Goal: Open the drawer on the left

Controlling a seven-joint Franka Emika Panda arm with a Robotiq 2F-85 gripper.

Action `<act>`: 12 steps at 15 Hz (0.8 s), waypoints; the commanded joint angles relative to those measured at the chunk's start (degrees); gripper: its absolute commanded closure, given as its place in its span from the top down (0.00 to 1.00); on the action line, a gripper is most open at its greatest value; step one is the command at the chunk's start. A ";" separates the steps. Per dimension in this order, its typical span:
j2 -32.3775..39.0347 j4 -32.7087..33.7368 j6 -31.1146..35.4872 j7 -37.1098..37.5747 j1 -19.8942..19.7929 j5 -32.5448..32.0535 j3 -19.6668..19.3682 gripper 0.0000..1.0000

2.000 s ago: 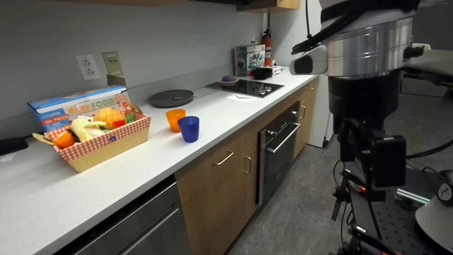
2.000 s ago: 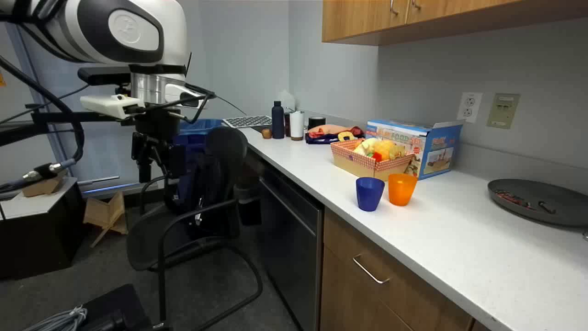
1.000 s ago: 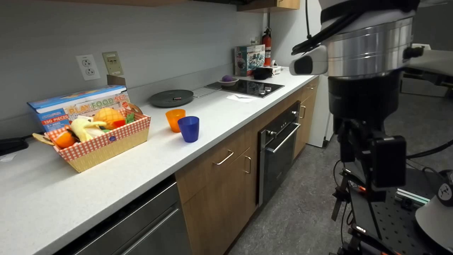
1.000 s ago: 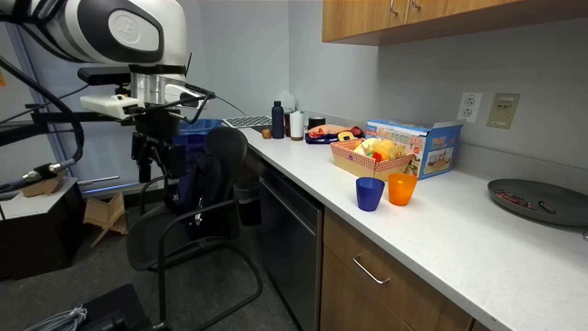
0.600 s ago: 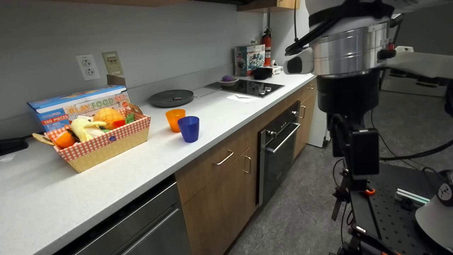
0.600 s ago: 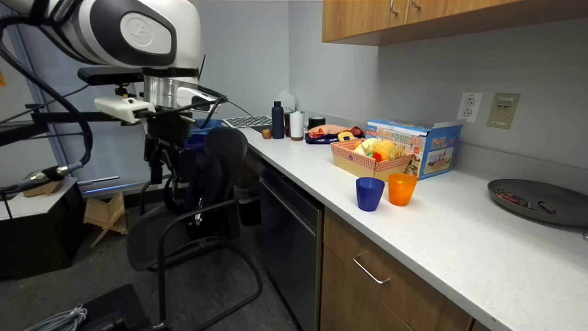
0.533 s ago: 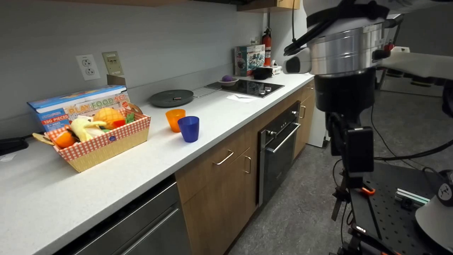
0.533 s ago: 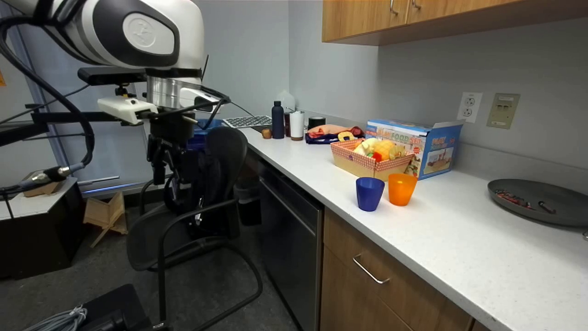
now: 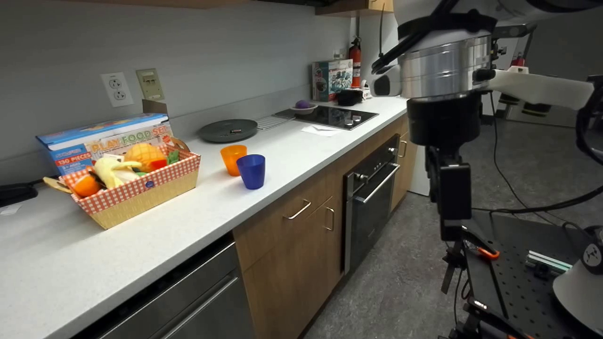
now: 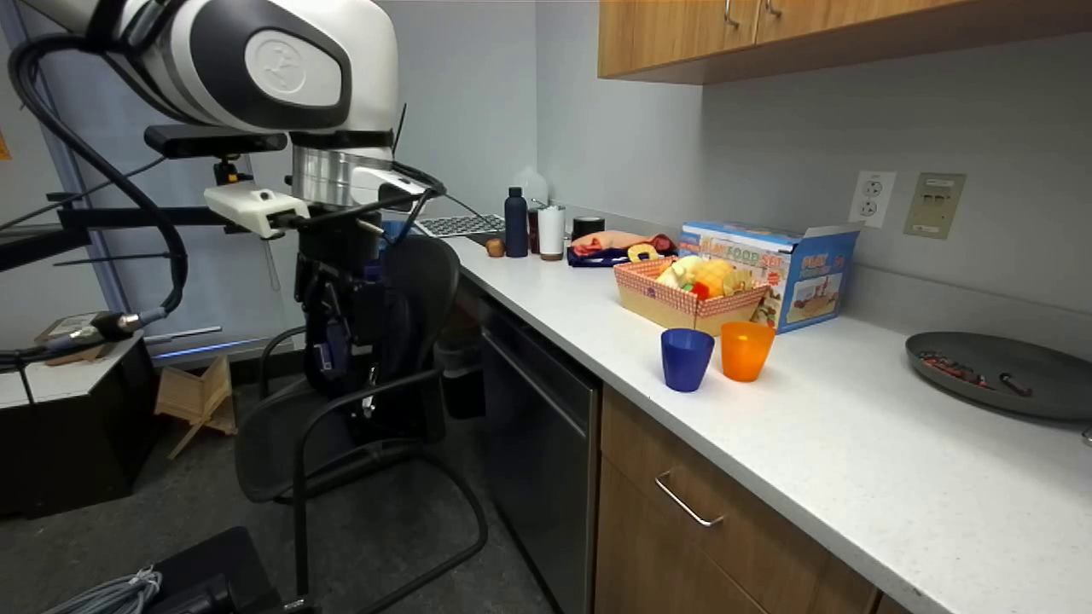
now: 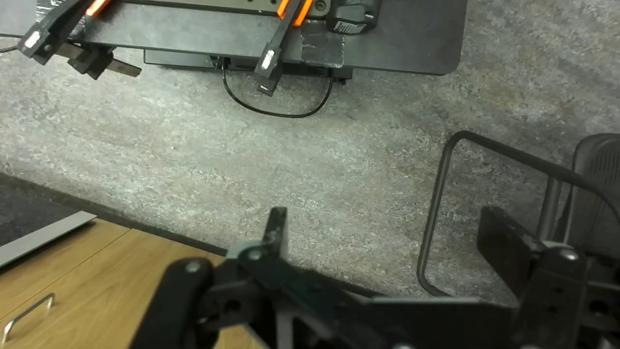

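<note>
My arm [image 10: 294,72] sat idle until about a second ago; since then it has swung, sliding in both exterior views from the outer side of the frame in toward the counter [image 10: 862,452]. Nothing else seems to have moved with it. The drawer [image 10: 740,537] I'm after sits in the lower right of an exterior view; the same drawer [image 9: 273,226] lies below and a little left of centre in an exterior view. It's shut, its handle [image 10: 682,505] well apart from my gripper [image 11: 386,225]. The gripper is spread wide, its jaws well apart at the bottom of the wrist view, holding nothing. In the lower left of that view I see a bar handle [image 11: 29,311]; whether it's my drawer's, I can't tell.

I read this as the opening of the approach, with the pull not yet started. Next, as I judge it, I need more travel toward the handle, then to get level with it and line up the jaws with the bar. I'd watch the chair [image 10: 431,294], whose frame seems to show at the right of the wrist view, and the blue cup [image 10: 687,360] near the counter's front edge, which a careless swing might knock.
</note>
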 commanded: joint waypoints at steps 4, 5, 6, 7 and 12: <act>2.65 1.62 5.57 2.29 -4.02 -2.19 -1.70 1.00; 3.58 2.02 7.09 2.40 -5.13 -2.42 -2.54 1.00; 4.66 2.39 8.93 3.02 -6.15 -2.54 -3.15 1.00; 5.73 2.80 10.60 3.43 -7.09 -2.64 -3.84 1.00; 12.63 5.49 20.08 7.09 -9.51 -0.58 -6.04 1.00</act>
